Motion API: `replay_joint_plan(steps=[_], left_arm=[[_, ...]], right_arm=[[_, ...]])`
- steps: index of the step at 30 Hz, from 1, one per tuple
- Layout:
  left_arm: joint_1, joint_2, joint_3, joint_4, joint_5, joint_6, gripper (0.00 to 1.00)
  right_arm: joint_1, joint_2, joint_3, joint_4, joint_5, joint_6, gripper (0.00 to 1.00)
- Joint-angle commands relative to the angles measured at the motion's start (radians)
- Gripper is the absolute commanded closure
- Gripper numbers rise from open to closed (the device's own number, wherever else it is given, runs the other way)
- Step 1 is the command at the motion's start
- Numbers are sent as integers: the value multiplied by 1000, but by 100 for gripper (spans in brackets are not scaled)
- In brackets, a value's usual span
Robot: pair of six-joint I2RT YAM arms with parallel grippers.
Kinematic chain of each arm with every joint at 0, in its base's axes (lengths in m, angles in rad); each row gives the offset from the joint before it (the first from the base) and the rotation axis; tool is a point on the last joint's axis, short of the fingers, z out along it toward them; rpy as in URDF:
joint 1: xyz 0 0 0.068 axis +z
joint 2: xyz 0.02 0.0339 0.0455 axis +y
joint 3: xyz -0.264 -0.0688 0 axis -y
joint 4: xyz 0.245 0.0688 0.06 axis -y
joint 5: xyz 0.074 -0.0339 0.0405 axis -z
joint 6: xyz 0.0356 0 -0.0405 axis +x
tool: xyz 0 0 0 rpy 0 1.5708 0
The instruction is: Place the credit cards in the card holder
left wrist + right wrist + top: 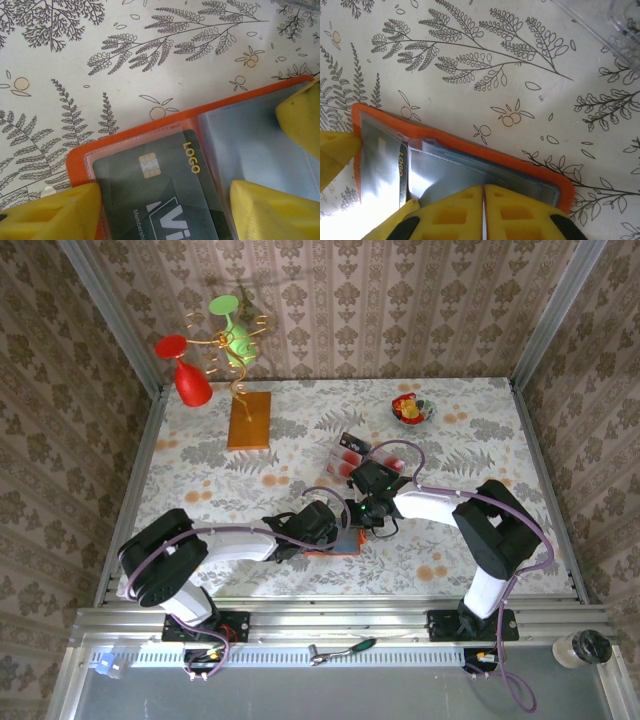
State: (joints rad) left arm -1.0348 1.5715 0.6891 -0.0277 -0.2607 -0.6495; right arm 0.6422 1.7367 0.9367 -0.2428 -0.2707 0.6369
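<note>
1. The table (222, 579) wears a leaf-print cloth. In the top view a wooden board (249, 422) lies at 11 o'clock from its centre.
2. The clear tray (620, 25) shows at 1 o'clock in the right wrist view. In the top view the spare credit cards (352, 445) sit just 12 o'clock of where the arms meet.
3. The card holder (338, 548) lies open and flat at 6 o'clock of the table's centre, under both wrists. In the left wrist view its long axis runs from 8 to 2 o'clock, grey-blue inside facing up.
4. A dark green card (150, 195) sits in the holder's left pocket. Its long axis runs 11 to 5 o'clock, with the short end and chip pointing to 11.
5. The left gripper (162, 202) stands wide apart, one finger at each long edge of that card and resting on the holder. Whether it presses the card I cannot tell.
6. The right gripper (483, 200) has its jaws almost together, with only a thin slit. It appears to nip the holder's inner leaf at 6 o'clock.
</note>
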Motion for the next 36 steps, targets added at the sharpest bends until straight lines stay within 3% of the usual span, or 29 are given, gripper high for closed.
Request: replay_joint_plan(steps=[1,5,10,29,36], left_arm=[[-10,38,-10,-19,7,14,34],[-13,40,-14,-15,4,8,34],[-13,44,-14,-15,1,7,34],[-20,41,-15,-15,-9,1,35],[-20,35,-13,-18,-11,1,35]], right_arm=[[2,-16,24,-22,-14,18,80],[-6,-66,6,-19,9,33,67],[-10,-80,-19,-6,15,48,59],[-15,-17,-52,94,-67,115,54],[-19,-54,-57,105,-92,127,59]])
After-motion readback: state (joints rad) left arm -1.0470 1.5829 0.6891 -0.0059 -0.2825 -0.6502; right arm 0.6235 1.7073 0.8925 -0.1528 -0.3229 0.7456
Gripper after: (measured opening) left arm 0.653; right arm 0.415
